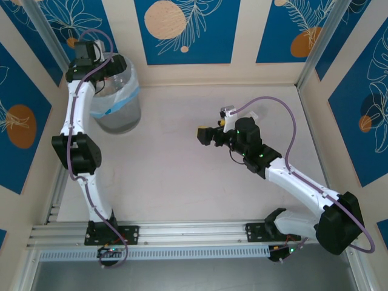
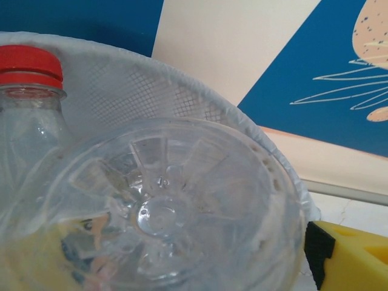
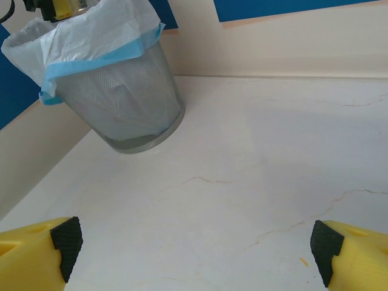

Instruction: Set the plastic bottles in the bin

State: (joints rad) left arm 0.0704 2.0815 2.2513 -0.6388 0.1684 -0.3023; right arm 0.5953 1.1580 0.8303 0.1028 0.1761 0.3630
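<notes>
Bin [image 3: 121, 103] w/ 2 bottles [image 2: 157, 212] (1 red-capped); L gripper [image 1: 104, 71], R gripper [image 3: 194, 245] wide open, empty.

Top cam overhead; L wrist cam close over bin [image 2: 200, 100], R wrist faces it across table [image 3: 254, 182].

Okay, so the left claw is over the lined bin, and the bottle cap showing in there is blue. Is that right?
Not quite. The cap is red, not blue. The left wrist view shows it on a clear bottle against the bag-lined rim. The rest holds: the left claw is over the lined bin.
</notes>
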